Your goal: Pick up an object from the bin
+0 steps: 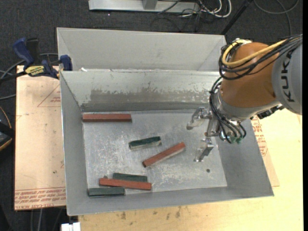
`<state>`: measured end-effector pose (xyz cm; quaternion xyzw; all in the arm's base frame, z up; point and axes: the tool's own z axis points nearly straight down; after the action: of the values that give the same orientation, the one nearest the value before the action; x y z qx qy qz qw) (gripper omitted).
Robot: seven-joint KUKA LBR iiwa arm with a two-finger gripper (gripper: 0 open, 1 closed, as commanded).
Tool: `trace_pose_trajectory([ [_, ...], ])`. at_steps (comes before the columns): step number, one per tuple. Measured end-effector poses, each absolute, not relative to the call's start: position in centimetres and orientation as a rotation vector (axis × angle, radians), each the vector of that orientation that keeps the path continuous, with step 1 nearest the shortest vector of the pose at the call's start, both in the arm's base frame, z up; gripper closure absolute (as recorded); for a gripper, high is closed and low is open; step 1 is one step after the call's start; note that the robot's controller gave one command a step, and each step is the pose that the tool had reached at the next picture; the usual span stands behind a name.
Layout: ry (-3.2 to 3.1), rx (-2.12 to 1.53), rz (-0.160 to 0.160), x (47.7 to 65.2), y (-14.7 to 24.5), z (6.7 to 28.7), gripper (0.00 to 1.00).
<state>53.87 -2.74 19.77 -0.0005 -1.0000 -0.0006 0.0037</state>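
My gripper point(200, 136) hangs over the right part of the bin floor, its two fingers spread wide apart and open, with nothing between them. Just left of the lower fingertip lies a tilted red-brown bar point(164, 155), its right end close to the fingertip but apart from it. A short dark green bar point(145, 142) lies a little further left, above that bar.
A long red-brown bar point(107, 117) lies along the back left of the floor. Near the front left, a dark green bar point(130, 177), a red-brown bar point(125, 184) and another dark green bar point(106, 192) lie close together. The orange-covered arm reaches in from the right.
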Motion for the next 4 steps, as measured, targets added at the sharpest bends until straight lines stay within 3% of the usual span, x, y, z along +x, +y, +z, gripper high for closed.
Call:
trace_pose_trajectory([
  [1,-3.143,0.000,-0.001,54.0,-2.7,20.2,0.00],
  [2,-3.152,0.055,0.000,55.5,-3.2,16.3,0.00],
  [3,-3.144,0.278,0.000,57.4,1.6,7.8,1.00],
  [4,-3.144,0.278,0.000,57.4,1.6,7.8,1.00],
])
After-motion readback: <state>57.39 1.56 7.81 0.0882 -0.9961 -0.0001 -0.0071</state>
